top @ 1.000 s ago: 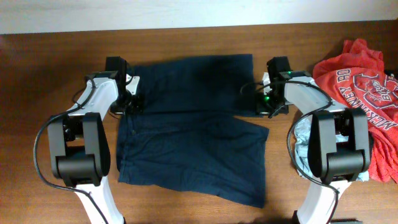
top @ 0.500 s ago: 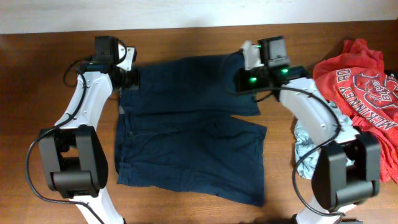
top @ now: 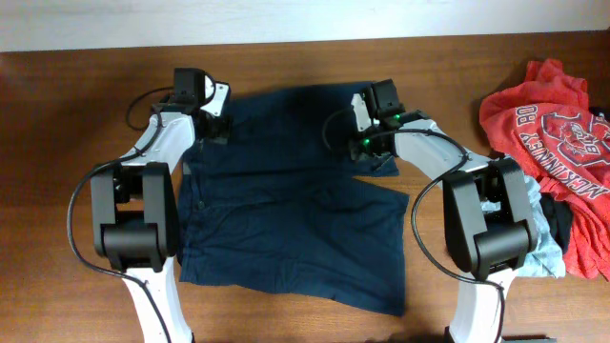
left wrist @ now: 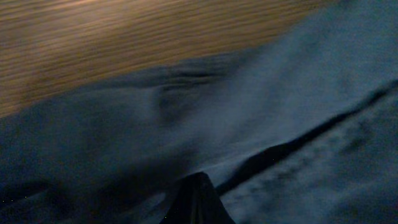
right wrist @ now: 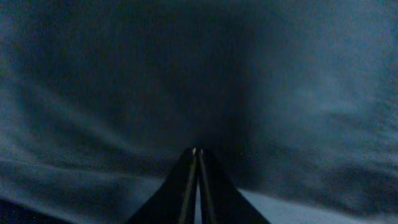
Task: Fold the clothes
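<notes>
My left pincer (top: 217,127) and right pincer (top: 370,151) are both shut and empty over the clothes (top: 295,219).
Overhead: the clothes lie spread on the table (top: 57,143), and I move my shut pincers over them. Left wrist: shut fingers (left wrist: 198,202) pass over a fold, bare wood just beyond. Right wrist: only cloth, loose beneath my shut tips.

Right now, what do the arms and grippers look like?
The left arm and right arm match: white links, black joint housings, thin black cables looping beside them. Green lights glow on the right wrist. The left gripper and right gripper have dark fingers tapering to points.
</notes>
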Action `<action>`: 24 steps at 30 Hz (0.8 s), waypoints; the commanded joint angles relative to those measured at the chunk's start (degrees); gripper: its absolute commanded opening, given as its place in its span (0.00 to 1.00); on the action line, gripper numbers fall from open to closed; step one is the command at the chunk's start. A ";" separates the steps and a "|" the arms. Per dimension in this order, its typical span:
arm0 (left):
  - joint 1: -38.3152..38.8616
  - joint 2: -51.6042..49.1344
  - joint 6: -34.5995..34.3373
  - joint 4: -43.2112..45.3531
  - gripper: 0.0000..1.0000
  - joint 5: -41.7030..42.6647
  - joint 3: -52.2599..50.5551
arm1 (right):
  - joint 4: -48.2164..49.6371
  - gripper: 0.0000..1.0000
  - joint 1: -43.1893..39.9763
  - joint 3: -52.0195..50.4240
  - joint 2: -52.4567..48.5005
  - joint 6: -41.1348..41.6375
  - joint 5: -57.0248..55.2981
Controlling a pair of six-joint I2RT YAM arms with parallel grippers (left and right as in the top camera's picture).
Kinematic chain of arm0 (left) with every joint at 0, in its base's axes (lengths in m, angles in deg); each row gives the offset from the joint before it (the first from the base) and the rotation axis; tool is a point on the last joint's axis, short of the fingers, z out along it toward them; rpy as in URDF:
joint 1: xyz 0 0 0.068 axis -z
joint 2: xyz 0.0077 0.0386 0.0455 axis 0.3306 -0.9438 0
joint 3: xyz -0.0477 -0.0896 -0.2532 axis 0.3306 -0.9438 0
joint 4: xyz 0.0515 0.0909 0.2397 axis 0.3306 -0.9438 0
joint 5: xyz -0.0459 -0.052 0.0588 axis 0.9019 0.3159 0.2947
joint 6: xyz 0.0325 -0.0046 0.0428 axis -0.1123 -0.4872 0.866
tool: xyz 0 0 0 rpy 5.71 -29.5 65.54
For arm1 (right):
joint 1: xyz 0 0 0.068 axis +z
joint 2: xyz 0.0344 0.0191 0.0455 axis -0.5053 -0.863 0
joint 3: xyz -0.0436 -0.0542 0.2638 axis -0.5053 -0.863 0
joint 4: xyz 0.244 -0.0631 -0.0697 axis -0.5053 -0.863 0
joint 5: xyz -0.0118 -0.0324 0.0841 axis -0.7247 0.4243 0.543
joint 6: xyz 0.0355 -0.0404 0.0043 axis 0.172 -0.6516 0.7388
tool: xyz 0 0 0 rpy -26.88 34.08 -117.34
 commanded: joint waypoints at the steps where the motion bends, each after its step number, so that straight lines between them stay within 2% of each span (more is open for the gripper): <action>1: -1.92 -0.72 0.96 -0.17 0.09 -6.84 0.28 | -2.51 0.08 -2.64 -0.90 -0.28 -0.17 -5.14; 6: -5.25 -0.72 0.96 -2.19 0.15 -9.14 0.28 | -5.38 0.04 -6.71 -1.88 -0.28 0.26 -5.16; 12: -9.14 -0.22 0.96 -6.58 0.13 -9.03 0.81 | -7.96 0.04 -11.19 -1.66 0.42 0.26 -4.42; 15: -9.42 2.93 0.94 -9.70 0.10 -6.03 3.13 | -8.00 0.04 -11.82 -1.05 4.87 0.24 0.48; 18: -8.48 7.80 0.90 -11.04 0.11 3.58 5.79 | -2.91 0.04 -10.99 0.46 10.51 -0.57 11.30; 21: -6.54 10.80 0.72 -9.49 0.13 13.16 6.08 | 7.34 0.04 -8.85 0.61 12.81 -1.05 21.73; 24: -4.04 10.32 0.74 -9.77 0.15 13.60 5.97 | 13.18 0.04 -5.92 0.61 12.13 -0.81 22.49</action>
